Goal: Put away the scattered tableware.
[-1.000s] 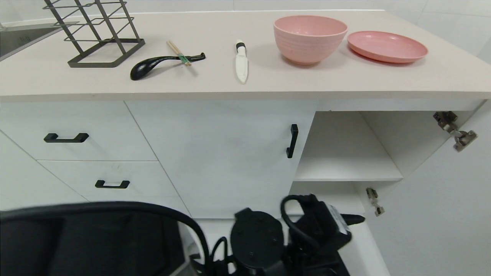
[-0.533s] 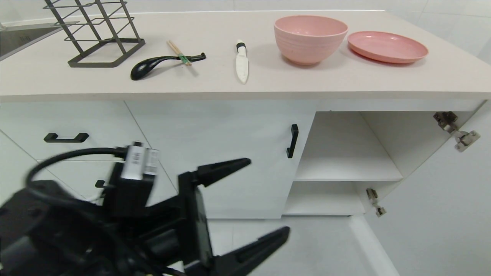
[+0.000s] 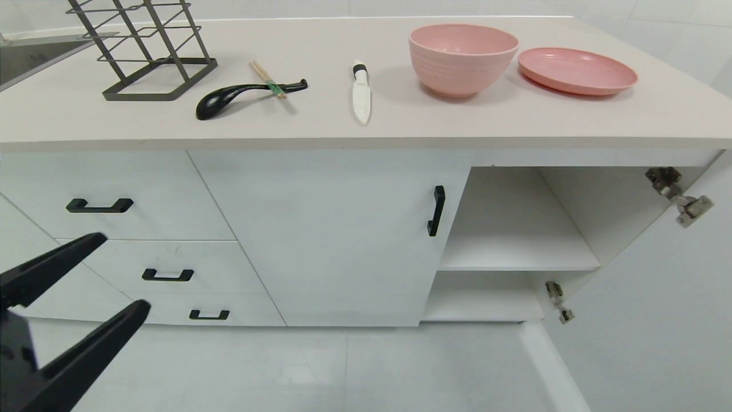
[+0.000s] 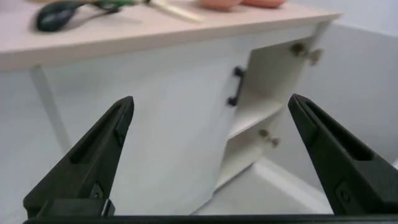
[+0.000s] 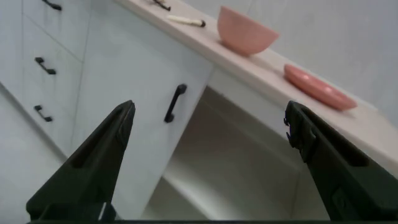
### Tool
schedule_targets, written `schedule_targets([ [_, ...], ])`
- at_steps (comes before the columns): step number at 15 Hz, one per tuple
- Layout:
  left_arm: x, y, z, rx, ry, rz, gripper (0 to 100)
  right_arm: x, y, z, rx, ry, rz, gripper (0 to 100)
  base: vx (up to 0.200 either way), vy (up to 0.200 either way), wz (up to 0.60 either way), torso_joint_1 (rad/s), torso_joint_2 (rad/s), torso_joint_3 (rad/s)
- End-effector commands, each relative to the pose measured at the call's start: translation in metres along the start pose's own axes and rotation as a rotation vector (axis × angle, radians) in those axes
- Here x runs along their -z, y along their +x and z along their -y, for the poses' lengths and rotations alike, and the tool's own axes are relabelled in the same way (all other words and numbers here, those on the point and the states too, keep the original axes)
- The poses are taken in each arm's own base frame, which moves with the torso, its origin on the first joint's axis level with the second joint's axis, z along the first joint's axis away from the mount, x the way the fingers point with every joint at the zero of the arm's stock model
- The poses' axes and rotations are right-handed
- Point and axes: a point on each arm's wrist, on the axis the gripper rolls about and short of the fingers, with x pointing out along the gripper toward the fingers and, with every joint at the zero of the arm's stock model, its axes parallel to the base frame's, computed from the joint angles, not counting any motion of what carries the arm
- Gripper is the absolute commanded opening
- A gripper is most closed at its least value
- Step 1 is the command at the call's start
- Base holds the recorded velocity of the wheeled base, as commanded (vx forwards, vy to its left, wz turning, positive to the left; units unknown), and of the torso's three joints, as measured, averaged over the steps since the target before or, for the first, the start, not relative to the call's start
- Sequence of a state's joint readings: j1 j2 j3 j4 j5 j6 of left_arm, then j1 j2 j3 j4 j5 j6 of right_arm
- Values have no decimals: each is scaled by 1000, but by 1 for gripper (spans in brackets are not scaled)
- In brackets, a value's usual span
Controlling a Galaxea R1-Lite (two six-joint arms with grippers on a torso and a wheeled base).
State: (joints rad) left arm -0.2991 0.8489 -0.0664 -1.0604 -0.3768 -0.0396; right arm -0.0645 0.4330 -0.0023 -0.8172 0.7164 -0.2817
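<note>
On the counter lie a black spoon (image 3: 240,94) with chopsticks (image 3: 267,79) across its handle, a white knife (image 3: 360,94), a pink bowl (image 3: 463,57) and a pink plate (image 3: 577,68). My left gripper (image 3: 123,272) hangs open low on the left, in front of the drawers and well below the counter, holding nothing. In its wrist view the left gripper (image 4: 211,102) faces the cabinet front, with the spoon (image 4: 59,14) above. My right gripper (image 5: 210,107) is open and empty, facing the open cabinet below the bowl (image 5: 247,30) and plate (image 5: 317,87).
A dark wire rack (image 3: 148,51) stands at the counter's back left beside a sink (image 3: 28,54). Below are drawers with black handles (image 3: 98,205), a shut door with its handle (image 3: 436,210), and an open cabinet shelf (image 3: 514,229) whose door (image 3: 657,297) swings out right.
The left gripper, open throughout, swung from the lower middle toward the left edge. The arm seen low in the middle one second ago is still in the head view. The tableware has not moved.
</note>
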Motion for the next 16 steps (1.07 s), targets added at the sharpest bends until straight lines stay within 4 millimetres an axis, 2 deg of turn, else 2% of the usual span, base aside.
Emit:
schedule_targets([
  [1, 1, -55, 18, -164, 64, 37, 100, 5, -31, -29, 22, -19, 20, 100, 0, 0, 0, 0, 0, 0],
  [2, 12, -72, 27, -206, 56, -1, 100, 11, -38, -37, 17, -7, -2, 100, 0, 0, 0, 0, 0, 0],
  [3, 24, -84, 33, -235, 45, -35, 100, 11, -37, -36, 16, 10, -8, 100, 0, 0, 0, 0, 0, 0],
  [6, 56, -103, 43, -258, 5, -129, 100, 27, -38, -41, -7, 124, -136, 100, 0, 0, 0, 0, 0, 0],
  [9, 72, -107, 40, -441, -29, -266, 100, 47, -45, -40, 380, 185, -444, 100, 0, 0, 0, 0, 0, 0],
  [12, 74, -109, 40, -518, 26, -282, 100, 51, -46, -42, 422, 295, -473, 100, 0, 0, 0, 0, 0, 0],
  [13, 78, -114, 41, -635, 99, -304, 100, 51, -46, -41, 462, 323, -476, 100, 0, 0, 0, 0, 0, 0],
  [16, 78, -115, 42, -645, 3, -258, 100, 55, -49, -43, 523, 397, -520, 100, 0, 0, 0, 0, 0, 0],
])
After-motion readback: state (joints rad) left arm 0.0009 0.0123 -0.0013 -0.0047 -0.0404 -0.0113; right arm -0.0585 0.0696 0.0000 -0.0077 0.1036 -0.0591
